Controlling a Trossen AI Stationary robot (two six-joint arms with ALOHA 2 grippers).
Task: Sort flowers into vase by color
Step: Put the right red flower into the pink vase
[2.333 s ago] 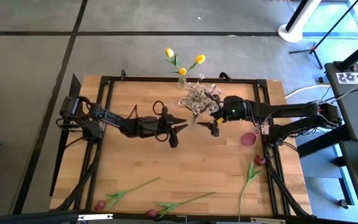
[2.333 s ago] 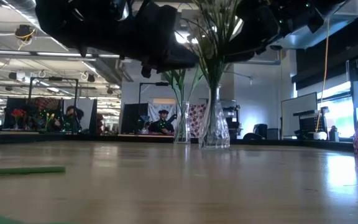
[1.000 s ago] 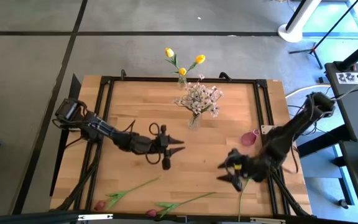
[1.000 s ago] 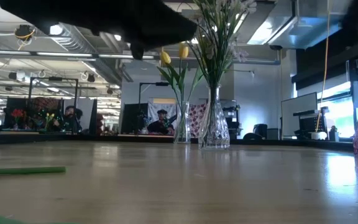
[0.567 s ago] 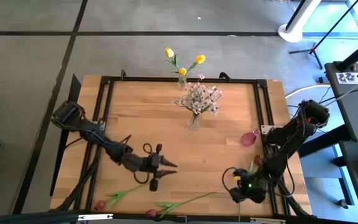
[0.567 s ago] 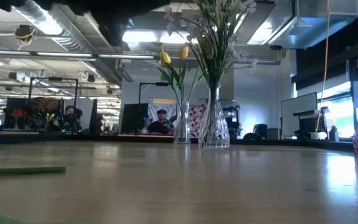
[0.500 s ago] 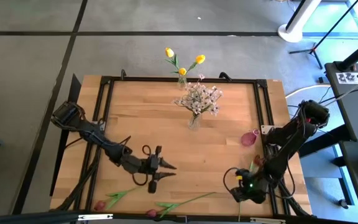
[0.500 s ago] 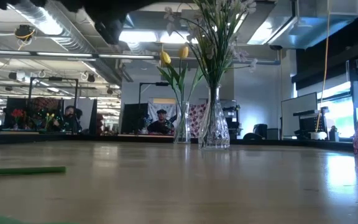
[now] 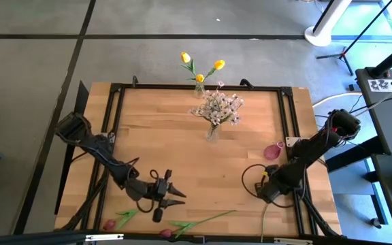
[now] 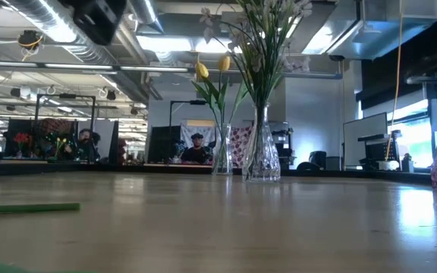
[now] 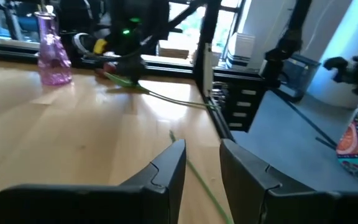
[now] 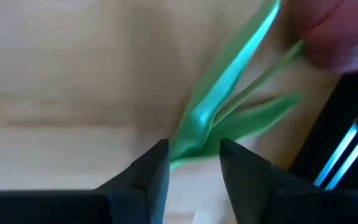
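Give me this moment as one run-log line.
right gripper: part open at red tulip stem, near right table edge | left gripper: open, above front-edge tulips | pink vase: empty

My fingers point(image 12: 148, 180) were matt black plastic, smooth-edged. The table point(image 9: 155, 129) under me was pale wood in planks, its finish glossy enough to mirror the light, framed by black metal rails point(image 9: 284, 116). The tulip's leaf point(image 12: 222, 106) looked like smooth, slightly shiny plastic. The pink vase point(image 11: 51, 53) and the clear vase point(image 10: 262, 155) looked like cut glass.
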